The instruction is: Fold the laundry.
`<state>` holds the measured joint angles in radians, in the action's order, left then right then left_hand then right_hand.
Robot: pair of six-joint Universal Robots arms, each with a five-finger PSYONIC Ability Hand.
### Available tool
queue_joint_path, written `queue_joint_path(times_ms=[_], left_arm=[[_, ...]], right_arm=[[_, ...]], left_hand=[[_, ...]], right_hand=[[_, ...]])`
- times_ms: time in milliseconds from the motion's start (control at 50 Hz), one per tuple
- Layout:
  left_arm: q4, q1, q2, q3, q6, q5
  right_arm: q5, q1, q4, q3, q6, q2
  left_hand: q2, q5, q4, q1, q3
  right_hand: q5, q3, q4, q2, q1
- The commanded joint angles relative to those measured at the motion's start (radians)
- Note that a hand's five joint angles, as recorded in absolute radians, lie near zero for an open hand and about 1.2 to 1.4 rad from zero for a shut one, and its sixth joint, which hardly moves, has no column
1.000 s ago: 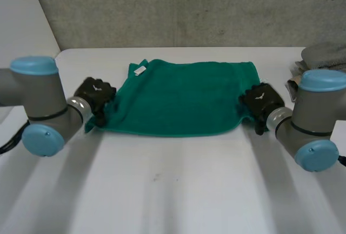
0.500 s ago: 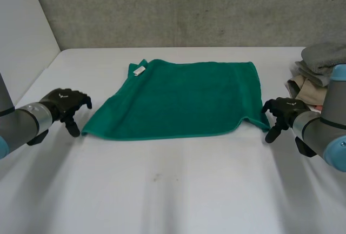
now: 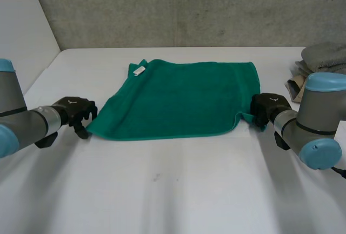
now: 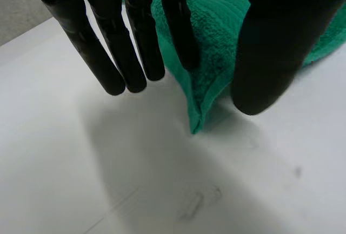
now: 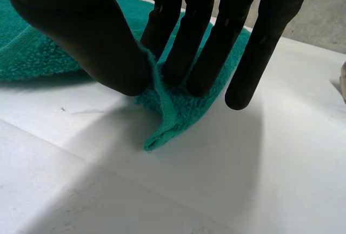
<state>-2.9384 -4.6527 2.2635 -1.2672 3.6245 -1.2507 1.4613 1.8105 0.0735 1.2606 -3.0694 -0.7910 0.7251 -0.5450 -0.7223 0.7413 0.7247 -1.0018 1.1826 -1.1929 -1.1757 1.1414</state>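
Both hands back in at the towel, where half a second ago they stood clear of it to either side. Towel itself unmoved but for its near corners, shifted inward a little.

Green towel (image 3: 184, 99) lies spread flat on the white table (image 3: 173, 191), far half of the surface, roughly centred between the arms. White tag (image 3: 139, 71) sits at its far left corner.

Left hand (image 3: 75, 109) is at the near left corner. Left wrist view: fingers (image 4: 135, 34) straight and hanging down, thumb (image 4: 267, 50) apart from them, with the corner tip lying on the table between the two. One finger reaches over the cloth's edge; cannot tell whether it touches. Nothing grasped, hand relaxed and spread.

Right hand (image 3: 266, 107) is at the near right corner. Right wrist view: thumb (image 5: 92, 34) pressed against the fingers (image 5: 186, 50) with a ridge of towel drawn up and pinched between them. The corner's tip trails out below the pinch and rests on the table.

Folded cloths (image 3: 323, 61), grey over beige, stacked at the table's right edge, well apart from the towel.
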Motion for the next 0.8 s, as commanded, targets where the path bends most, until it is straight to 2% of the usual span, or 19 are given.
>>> queue_joint_path(times_ms=[20, 40, 160, 220, 340, 420, 480, 620, 720, 800], left_arm=[[-0.008, 0.015, 0.024, 0.031, -0.009, 0.016], [-0.008, 0.018, 0.024, 0.035, -0.01, 0.016], [0.008, 0.015, -0.051, 0.038, -0.006, -0.003], [0.012, -0.015, -0.218, 0.012, -0.012, -0.015], [0.03, -0.031, -0.496, -0.003, -0.035, -0.015], [0.041, -0.038, -0.639, 0.005, -0.052, -0.001], [0.048, -0.043, -0.693, 0.009, -0.05, 0.016], [0.096, -0.026, -0.624, 0.028, 0.023, 0.019], [0.124, 0.029, -0.471, 0.084, 0.109, -0.002], [0.113, 0.061, -0.296, 0.196, 0.138, -0.055]], right_arm=[[0.001, -0.011, -0.009, 0.016, 0.008, -0.036], [0.001, -0.013, -0.009, 0.019, 0.011, -0.045], [-0.016, -0.023, -0.049, 0.051, 0.089, -0.146], [-0.059, -0.051, -0.112, 0.054, 0.214, -0.262], [-0.07, -0.091, -0.205, 0.005, 0.36, -0.48], [-0.062, -0.106, -0.308, -0.076, 0.411, -0.566], [-0.067, -0.112, -0.398, -0.134, 0.435, -0.577], [-0.11, -0.106, -0.615, -0.268, 0.549, -0.502], [-0.105, -0.077, -0.62, -0.306, 0.612, -0.395], [-0.075, -0.043, -0.562, -0.345, 0.65, -0.294]], left_hand=[[0.565, -0.57, -0.568, 0.549, 0.565], [0.656, -0.661, -0.659, 0.64, 0.656], [0.671, -0.677, -0.674, 0.655, 0.672], [0.671, -0.677, -0.674, 0.655, 0.672], [0.671, -0.677, -0.674, 0.655, 0.672], [0.671, -0.677, -0.674, 0.655, 0.672], [0.671, -0.677, -0.674, 0.655, 0.672], [0.671, -0.677, -0.674, 0.655, 0.672], [0.671, -0.677, -0.674, 0.655, 0.672], [0.671, -0.677, -0.674, 0.655, 0.672]], right_hand=[[-0.22, 0.214, -0.203, -0.221, 0.255], [-0.22, 0.214, -0.203, -0.221, 0.255], [-0.22, 0.214, -0.203, -0.221, 0.255], [-0.22, 0.214, -0.203, -0.221, 0.255], [-0.22, 0.214, -0.203, -0.221, 0.255], [-0.22, 0.214, -0.203, -0.221, 0.255], [-0.22, 0.214, -0.203, -0.221, 0.255], [-0.22, 0.214, -0.203, -0.221, 0.255], [-0.22, 0.214, -0.203, -0.221, 0.255], [-0.22, 0.214, -0.203, -0.221, 0.255]])
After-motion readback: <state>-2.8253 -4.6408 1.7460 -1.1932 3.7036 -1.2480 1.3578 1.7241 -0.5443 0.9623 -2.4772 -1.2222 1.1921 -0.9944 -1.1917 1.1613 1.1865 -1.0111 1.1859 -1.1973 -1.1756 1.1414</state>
